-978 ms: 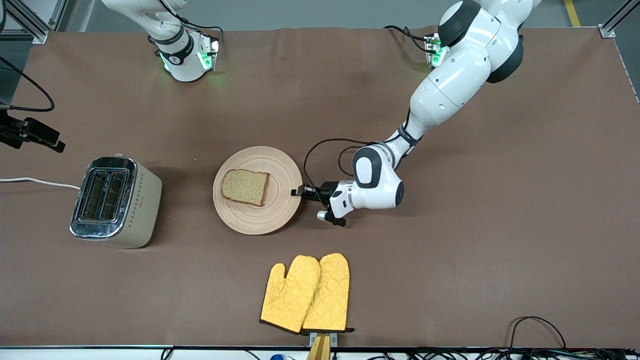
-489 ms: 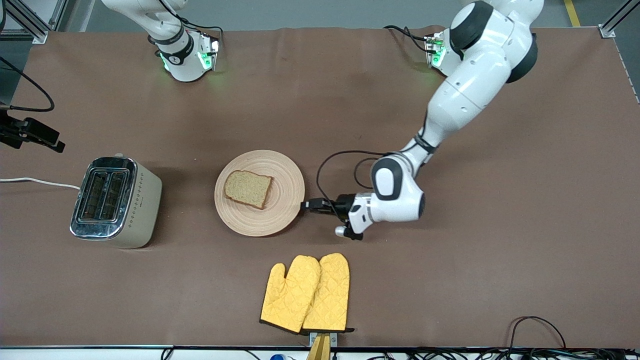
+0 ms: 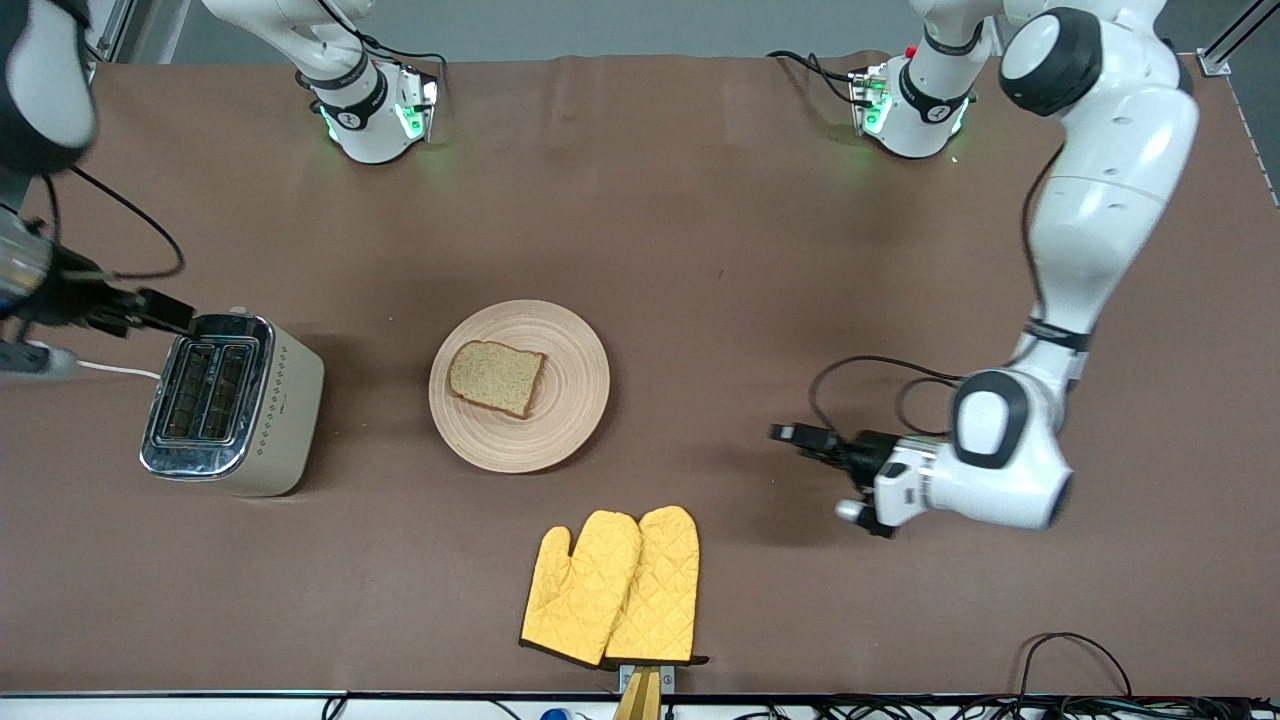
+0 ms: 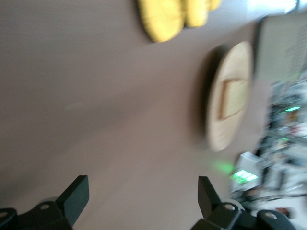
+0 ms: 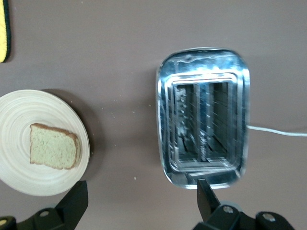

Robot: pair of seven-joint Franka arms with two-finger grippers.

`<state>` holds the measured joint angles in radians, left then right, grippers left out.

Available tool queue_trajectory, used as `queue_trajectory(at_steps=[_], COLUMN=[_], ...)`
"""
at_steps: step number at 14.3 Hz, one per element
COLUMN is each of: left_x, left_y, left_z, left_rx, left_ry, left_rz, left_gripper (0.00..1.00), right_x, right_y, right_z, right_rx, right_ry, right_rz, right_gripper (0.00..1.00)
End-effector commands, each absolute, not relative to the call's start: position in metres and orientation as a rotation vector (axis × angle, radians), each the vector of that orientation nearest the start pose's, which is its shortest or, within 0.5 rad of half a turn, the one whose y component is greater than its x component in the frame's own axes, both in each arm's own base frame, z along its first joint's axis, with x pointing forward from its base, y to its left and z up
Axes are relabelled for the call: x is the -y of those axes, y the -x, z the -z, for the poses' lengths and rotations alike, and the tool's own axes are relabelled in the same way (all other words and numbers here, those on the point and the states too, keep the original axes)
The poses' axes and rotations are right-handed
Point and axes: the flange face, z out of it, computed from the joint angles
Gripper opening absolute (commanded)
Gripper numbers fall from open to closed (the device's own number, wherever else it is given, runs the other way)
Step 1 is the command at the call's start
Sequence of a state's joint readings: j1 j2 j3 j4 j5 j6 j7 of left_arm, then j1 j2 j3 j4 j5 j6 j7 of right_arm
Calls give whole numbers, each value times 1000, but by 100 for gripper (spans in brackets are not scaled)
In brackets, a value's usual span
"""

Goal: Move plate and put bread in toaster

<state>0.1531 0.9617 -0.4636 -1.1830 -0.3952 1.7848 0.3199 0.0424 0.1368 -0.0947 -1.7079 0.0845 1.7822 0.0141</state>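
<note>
Light-beige plate [image 3: 575, 385] with ring grooves, speckled tan bread [image 3: 495, 376] (darker brown crust), chrome-topped cream toaster [image 3: 232, 403] dotted on its side, quilted yellow mitts [image 3: 612, 587], brown bench [image 3: 640, 220].

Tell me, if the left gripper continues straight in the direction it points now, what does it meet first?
Probably the plate; the open left gripper points across bare table toward its edge, though its height above the table is unclear.

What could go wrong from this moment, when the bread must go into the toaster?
1. The bread lies flat on the plate; an end effector may push it or the plate instead of gripping it.
2. The toaster slots are narrow, so a tilted slice could catch on the chrome top.
3. The right end effector hangs close above the toaster and might bump it.
</note>
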Motion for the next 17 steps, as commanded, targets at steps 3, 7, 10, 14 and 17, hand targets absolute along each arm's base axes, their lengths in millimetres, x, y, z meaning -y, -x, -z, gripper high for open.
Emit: queue_trajectory(at_steps=[3,7,10,14,17], left_x=[138,124,122,134,139], left_y=[-712,-693,-657,-602,-581], left_z=[-382,-503,-587,-643,-658], left_rx=[773,700,507,239,216], left_ry=[-2744,-3034,-3137,-3228,-3212], left_rz=[213,15,-87,-109,-152], left_gripper=[100,100,100,100,100], right_x=[-34,-81,-103,-154,-181], right_y=[-629,-617,-579,-542,-533], right_z=[-391,-333,-279,-259,-258], right_rx=[-211,-259,-481,-563,-491], right_ry=[3064,3063,3017,3012,3027], right_rz=[-128,-172,-165,-118,-116], right_gripper=[100,100,100,100,100])
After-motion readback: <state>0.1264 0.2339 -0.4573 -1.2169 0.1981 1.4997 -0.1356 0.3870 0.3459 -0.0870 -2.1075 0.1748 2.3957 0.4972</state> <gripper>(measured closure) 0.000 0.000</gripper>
